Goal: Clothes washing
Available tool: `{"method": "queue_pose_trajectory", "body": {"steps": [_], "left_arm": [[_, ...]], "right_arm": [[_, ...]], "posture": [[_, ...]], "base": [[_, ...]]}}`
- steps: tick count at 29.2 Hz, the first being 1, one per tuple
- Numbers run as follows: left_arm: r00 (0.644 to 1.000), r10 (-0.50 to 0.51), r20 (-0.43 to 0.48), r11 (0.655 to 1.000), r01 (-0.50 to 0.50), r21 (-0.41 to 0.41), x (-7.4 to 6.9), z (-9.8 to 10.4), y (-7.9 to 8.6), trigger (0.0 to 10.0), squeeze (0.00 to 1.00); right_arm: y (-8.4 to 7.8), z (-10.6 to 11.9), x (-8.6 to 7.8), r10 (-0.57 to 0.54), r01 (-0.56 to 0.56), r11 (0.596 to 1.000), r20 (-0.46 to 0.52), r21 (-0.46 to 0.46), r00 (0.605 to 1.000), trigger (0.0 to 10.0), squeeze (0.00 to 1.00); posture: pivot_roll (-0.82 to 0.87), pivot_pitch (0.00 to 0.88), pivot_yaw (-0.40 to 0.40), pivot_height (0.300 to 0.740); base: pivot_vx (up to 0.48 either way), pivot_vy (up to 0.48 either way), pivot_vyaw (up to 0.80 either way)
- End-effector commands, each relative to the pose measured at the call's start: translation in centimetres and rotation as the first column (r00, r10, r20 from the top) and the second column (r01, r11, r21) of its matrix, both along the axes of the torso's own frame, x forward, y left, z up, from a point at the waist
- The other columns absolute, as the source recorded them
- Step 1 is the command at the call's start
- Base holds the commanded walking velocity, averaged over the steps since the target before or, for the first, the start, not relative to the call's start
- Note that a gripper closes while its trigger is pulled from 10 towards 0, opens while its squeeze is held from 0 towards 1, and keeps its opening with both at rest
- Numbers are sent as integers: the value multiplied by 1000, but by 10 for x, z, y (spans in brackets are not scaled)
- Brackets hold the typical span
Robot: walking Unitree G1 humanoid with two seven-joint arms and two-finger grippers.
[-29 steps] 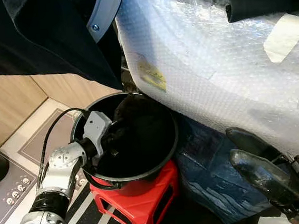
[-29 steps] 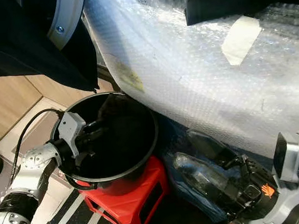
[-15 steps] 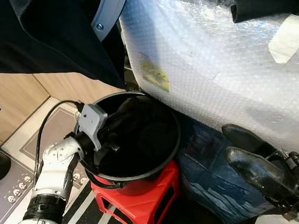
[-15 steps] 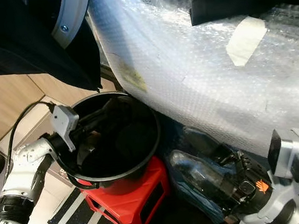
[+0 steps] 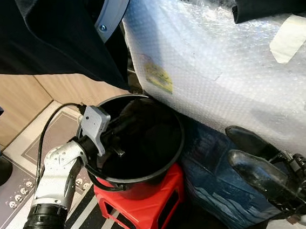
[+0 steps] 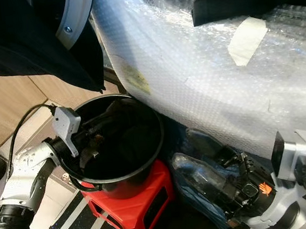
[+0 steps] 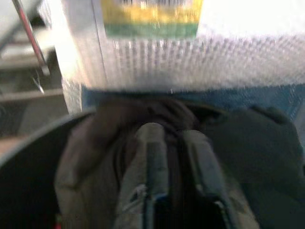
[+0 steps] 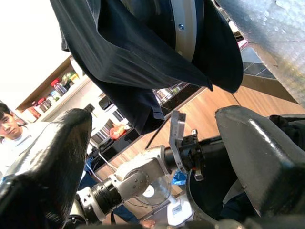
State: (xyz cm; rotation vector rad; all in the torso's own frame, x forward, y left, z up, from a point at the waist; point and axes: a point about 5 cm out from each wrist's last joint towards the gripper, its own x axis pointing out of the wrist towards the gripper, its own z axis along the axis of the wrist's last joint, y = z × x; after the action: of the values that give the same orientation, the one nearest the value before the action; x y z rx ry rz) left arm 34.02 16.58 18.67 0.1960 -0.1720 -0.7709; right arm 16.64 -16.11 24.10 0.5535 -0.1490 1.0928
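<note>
2 black fingers of the left gripper (image 7: 174, 164) are seen pressed nearly together inside the black bucket (image 5: 171, 161), pinched on a fold of the dark clothing (image 7: 95, 157) that lies bunched there. Compared with 1 second ago, the wrist has been drawn back toward the near rim and raised a little, and since half a second ago it has hardly shifted, so the grasp is judged to be made and a lift out of the bucket to be just starting. The bucket is seen standing on the red stool (image 5: 145, 207), just beside the bubble-wrapped washing machine (image 5: 219, 70). Another dark garment (image 5: 42, 38) is seen draped over the machine's open door (image 5: 112, 13), above the bucket.

The right gripper (image 5: 261, 163) is held low at the robot's right, in front of the blue bag (image 5: 213, 179), its fingers spread wide with nothing between them; its place is little changed. A person (image 8: 14, 129) can be made out in the background of the right wrist view. The clothing is judged still to need carrying up to the drum opening.
</note>
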Motion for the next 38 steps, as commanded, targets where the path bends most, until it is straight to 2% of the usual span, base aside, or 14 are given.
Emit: {"method": "queue_pose_trajectory", "body": {"steps": [1, 9, 23, 26, 37, 38], "left_arm": [[999, 22, -49, 999, -20, 30, -2, -11, 7, 10000, 1000], [995, 46, -85, 996, -39, 77, -1, -18, 16, 10000, 1000], [995, 50, -85, 985, -35, 171, 11, -8, 31, 10000, 1000], [996, 30, -85, 982, -14, 189, 17, -3, 30, 10000, 1000], [996, -38, -78, 975, 54, 214, 28, 7, 22, 10000, 1000], [995, -48, -84, 974, 66, 218, 30, 7, 20, 10000, 0]], "right_arm": [[1, -1, -4, 6, -6, 1000, -5, -9, 1000, 10000, 0], [-1, -9, -9, 0, -2, 999, -42, -51, 999, 10000, 0], [0, -10, -23, -7, 3, 999, -74, -45, 997, 10000, 0], [3, -9, -30, -7, 4, 999, -87, -38, 996, 10000, 0], [3, -4, -44, -24, 20, 999, -109, -43, 994, 10000, 0], [2, -3, -46, -28, 23, 999, -112, -43, 993, 10000, 0]], "posture": [[-155, 303, 35, 740], [-161, 322, 34, 740], [-158, 378, 50, 740], [-172, 395, 55, 740], [-213, 427, 46, 740], [-219, 431, 44, 740]], "base": [[0, 0, 0], [0, 0, 0], [0, 0, 0], [0, 0, 0], [0, 0, 0], [0, 0, 0]]}}
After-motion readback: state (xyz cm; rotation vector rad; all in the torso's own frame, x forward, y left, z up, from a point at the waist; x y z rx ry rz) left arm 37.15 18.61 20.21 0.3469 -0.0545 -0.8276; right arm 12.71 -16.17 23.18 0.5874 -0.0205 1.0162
